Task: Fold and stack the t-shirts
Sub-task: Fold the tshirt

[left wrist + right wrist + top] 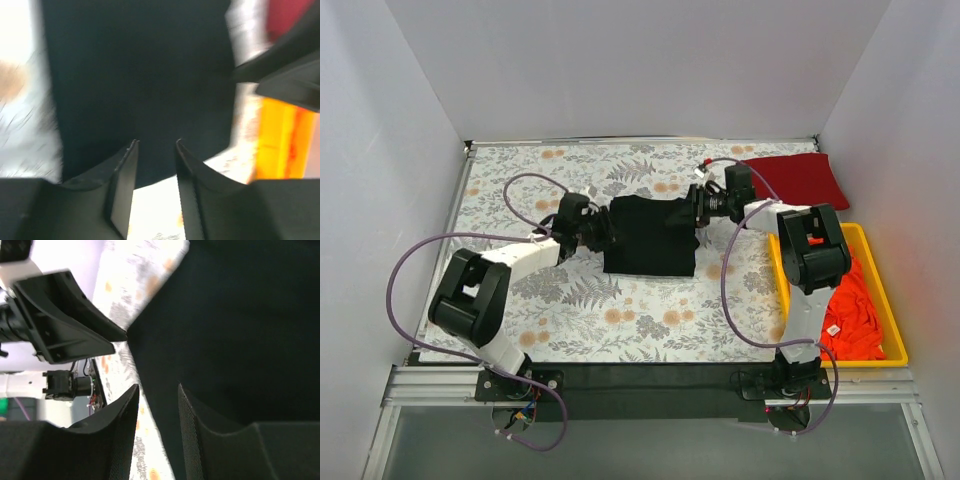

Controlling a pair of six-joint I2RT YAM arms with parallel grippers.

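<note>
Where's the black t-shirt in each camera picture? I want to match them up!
Top external: the black t-shirt lies flat in the middle of the picture.
Left wrist: the black t-shirt fills the upper middle, blurred.
Right wrist: the black t-shirt fills the right side.
Shared landmark: the floral table cover under it, which also shows at the left edge in the left wrist view and at the upper middle in the right wrist view.

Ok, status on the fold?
Left gripper open at black shirt's left edge, right gripper open at its right edge. Shirt flat, rough rectangle, mid-table. Nothing in the way; red shirt sits apart, far right.
</note>
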